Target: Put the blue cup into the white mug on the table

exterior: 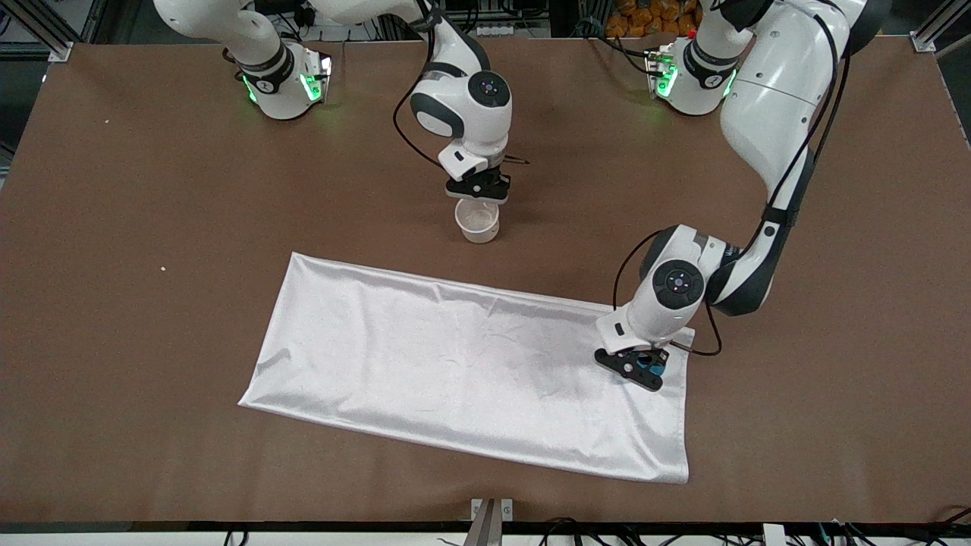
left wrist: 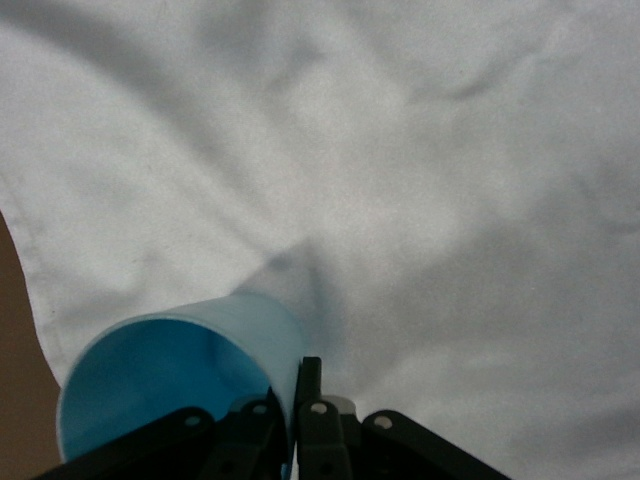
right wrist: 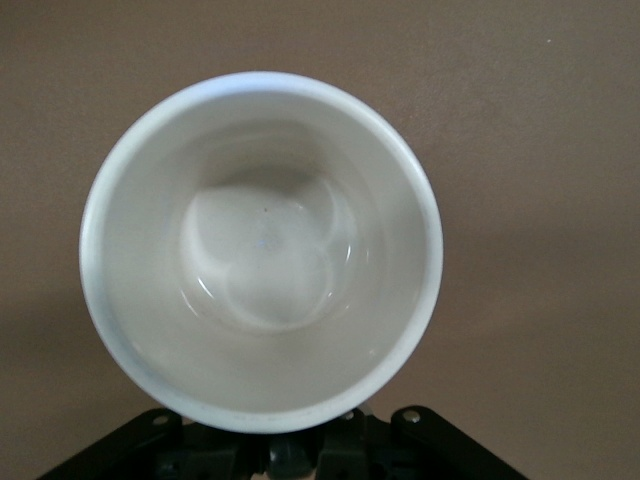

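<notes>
Left gripper (exterior: 641, 369) is clamped on the rim wall of the small round bright-blue plastic cup (left wrist: 180, 375), one finger inside and one outside, low over the corner of the white rectangular cloth (exterior: 470, 364) toward the left arm's end of the matte brown table (exterior: 152, 341). Right gripper (exterior: 479, 189) is closed on the handle of the small white cylindrical mug (right wrist: 262, 250), which stands on bare table farther from the front camera than the cloth. The one-wall pinch looks like the main risk: the cup could pivot or slip during the carry, or arrive tilted and catch the mug's rim, since the mug is only slightly wider. The creased cloth might drag along if the cup lifts off too low. Both wrists will crowd over the mug, so the left gripper may strike the right one unless it comes in from the open half of the rim. Open table surrounds the mug, and the route across the cloth appears unobstructed.
</notes>
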`<action>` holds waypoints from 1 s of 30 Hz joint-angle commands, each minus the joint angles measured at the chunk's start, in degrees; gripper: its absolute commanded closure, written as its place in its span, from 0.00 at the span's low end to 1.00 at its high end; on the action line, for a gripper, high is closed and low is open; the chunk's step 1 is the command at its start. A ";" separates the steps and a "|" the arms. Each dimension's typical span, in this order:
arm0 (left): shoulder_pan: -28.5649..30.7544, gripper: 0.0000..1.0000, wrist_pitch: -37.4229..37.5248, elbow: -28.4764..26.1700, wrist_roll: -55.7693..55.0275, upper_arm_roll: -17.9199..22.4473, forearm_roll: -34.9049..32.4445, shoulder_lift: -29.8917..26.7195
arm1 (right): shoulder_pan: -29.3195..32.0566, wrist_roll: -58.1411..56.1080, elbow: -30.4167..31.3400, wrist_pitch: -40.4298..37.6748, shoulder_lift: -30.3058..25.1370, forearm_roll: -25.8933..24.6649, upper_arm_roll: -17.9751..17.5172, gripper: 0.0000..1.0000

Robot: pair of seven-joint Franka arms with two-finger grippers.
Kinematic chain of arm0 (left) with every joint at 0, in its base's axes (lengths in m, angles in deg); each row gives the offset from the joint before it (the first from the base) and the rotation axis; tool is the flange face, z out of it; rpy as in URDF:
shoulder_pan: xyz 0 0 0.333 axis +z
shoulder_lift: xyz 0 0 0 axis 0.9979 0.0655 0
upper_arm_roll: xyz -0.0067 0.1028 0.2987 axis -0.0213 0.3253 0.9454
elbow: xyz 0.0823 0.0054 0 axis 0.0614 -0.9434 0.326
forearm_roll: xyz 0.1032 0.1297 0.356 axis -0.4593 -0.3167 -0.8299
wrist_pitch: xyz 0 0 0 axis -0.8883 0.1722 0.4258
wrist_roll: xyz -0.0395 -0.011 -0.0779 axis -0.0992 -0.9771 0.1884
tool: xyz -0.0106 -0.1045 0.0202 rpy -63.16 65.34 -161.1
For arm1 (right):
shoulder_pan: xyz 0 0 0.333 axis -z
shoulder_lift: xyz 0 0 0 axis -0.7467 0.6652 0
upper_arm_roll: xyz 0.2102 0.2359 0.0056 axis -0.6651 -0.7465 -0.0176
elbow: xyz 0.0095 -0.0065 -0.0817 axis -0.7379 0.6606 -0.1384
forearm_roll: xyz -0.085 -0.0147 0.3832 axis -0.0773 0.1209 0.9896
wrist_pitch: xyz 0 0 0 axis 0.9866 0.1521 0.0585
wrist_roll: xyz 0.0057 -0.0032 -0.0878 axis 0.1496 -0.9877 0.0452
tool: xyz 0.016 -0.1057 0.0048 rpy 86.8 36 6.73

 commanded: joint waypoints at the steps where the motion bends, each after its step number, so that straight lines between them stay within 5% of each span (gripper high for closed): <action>1: 0.04 1.00 -0.04 -0.40 0.37 0.06 -1.24 -1.07 | -0.89 3.57 -1.35 -0.37 0.11 -1.50 0.66 0.00; 12: 0.13 1.00 4.35 -0.13 0.37 0.24 -1.16 -3.44 | -0.80 3.49 -1.97 -1.69 -0.86 -1.32 0.49 0.00; 22: 0.13 1.00 9.09 -0.13 0.28 -0.03 -1.07 -8.01 | -0.80 2.61 -7.32 -13.20 -3.41 -0.79 0.14 0.00; 30: -0.22 1.00 13.93 -0.13 -1.83 -0.38 -0.10 -12.40 | 0.25 -1.25 -9.70 -15.13 -4.11 -0.62 0.57 0.00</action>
